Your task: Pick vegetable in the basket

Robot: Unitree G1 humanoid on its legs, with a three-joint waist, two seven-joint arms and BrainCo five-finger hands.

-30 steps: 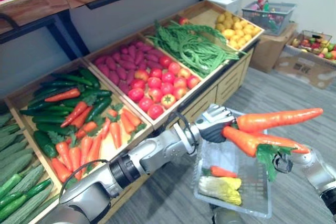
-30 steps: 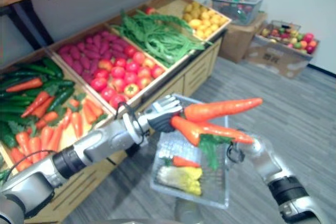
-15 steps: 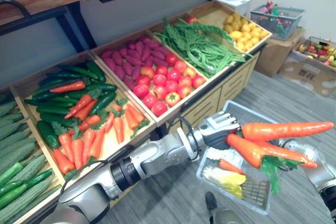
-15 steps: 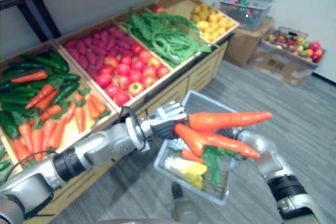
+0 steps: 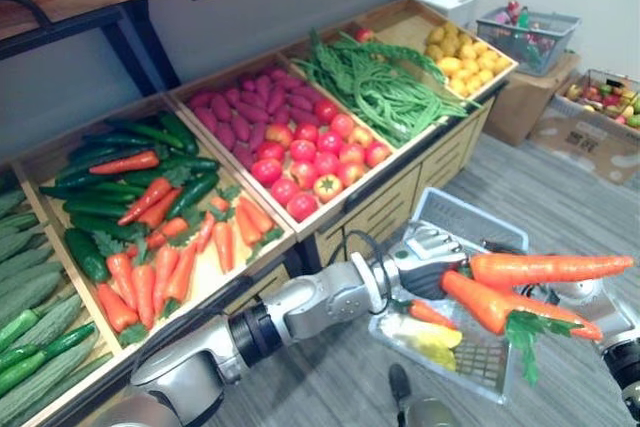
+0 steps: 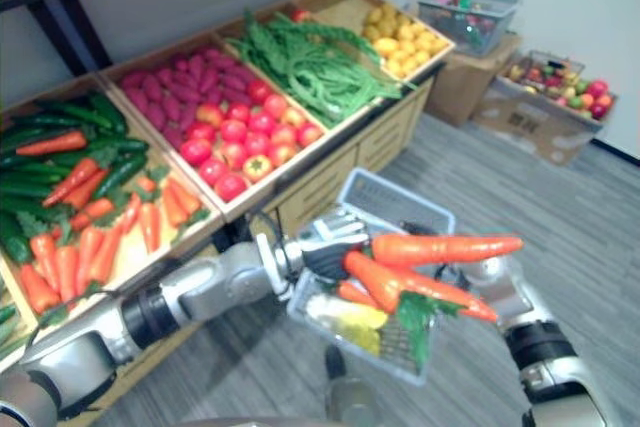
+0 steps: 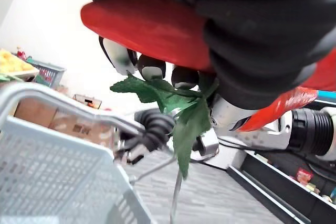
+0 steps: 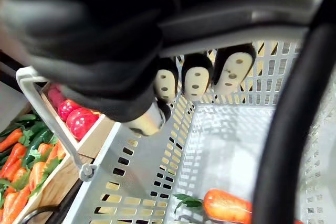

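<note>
Above the basket [image 5: 452,213], left hand [image 5: 425,265] curled round three carrots [image 5: 545,268], right hand [image 5: 578,293] clenched on the basket, small carrot [image 5: 430,313] and yellow vegetable [image 5: 424,336] lying inside

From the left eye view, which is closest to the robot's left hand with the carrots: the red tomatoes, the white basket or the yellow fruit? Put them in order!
Starting from the left hand, which grips the carrots:
1. White basket, right under the hand.
2. Red tomatoes, in the middle crate of the stand.
3. Yellow fruit, in the crate at the far end.
</note>
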